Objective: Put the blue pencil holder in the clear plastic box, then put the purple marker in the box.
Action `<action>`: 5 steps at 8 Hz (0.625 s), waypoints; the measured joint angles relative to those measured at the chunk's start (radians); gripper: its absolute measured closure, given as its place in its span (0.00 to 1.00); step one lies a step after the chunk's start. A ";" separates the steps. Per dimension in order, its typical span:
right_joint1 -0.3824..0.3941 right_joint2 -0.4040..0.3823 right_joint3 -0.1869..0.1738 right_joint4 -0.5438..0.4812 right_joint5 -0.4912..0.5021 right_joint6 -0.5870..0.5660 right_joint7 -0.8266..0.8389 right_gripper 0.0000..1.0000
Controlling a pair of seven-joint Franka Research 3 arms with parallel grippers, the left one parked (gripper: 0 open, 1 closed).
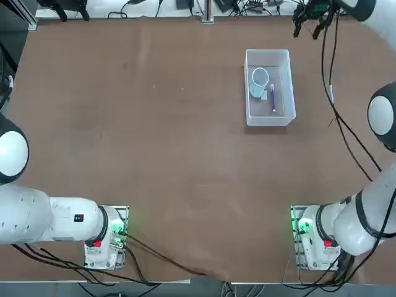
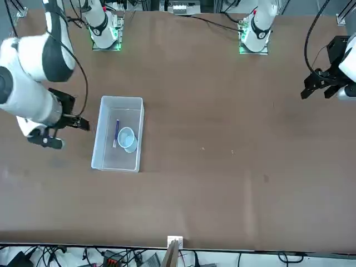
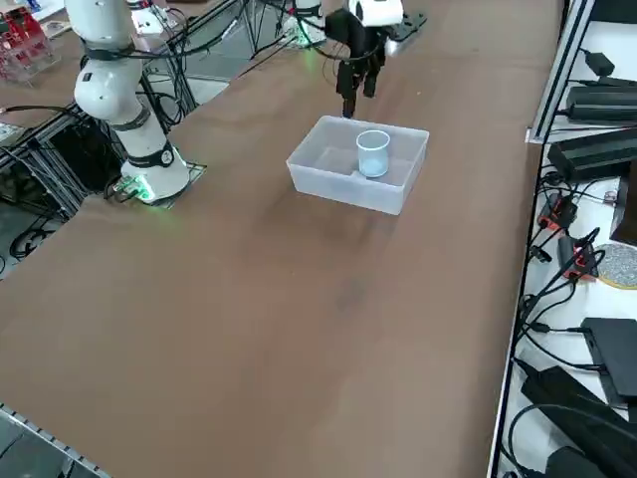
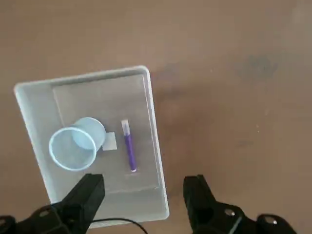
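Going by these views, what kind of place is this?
Most likely a robotics lab: arms bolted to a big brown table, cable bundles and power bricks along its edges. The open right gripper hangs above the box.

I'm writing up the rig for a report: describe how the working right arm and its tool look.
The right arm has glossy white rounded shells with dark grey bands at the joints. Its base glows green with a red patch beside it, and black cables run along the arm. The right tool is black, with two blocky matte fingers.
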 joint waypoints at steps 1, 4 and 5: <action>-0.013 -0.037 -0.001 0.013 -0.001 -0.010 -0.022 0.01; -0.088 -0.160 -0.005 0.022 -0.002 -0.109 -0.190 0.01; -0.103 -0.184 -0.005 0.023 -0.003 -0.131 -0.207 0.01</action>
